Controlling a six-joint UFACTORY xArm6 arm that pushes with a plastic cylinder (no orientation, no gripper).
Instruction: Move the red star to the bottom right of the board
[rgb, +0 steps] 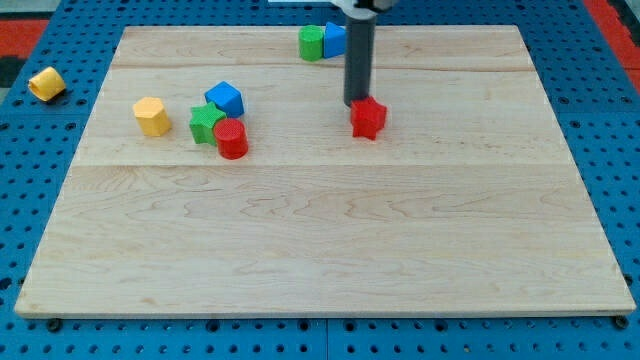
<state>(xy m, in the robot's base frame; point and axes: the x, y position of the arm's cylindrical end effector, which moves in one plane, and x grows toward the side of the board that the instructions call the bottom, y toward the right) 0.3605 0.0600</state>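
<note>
My tip (356, 103) touches the red star (368, 118) at its upper-left edge, above the centre of the tabletop (320, 240). No fingers are visible, so their state cannot be told.

1. You see a board (320, 230) of pale, matt wood with visible grain.
2. Around it, from 9 to 3 o'clock, the blue base (610, 130) looks like perforated sheet.
3. Your rod (359, 60) looks dark and smooth.
4. The red star (368, 118) looks like matt, ridged plastic.
</note>
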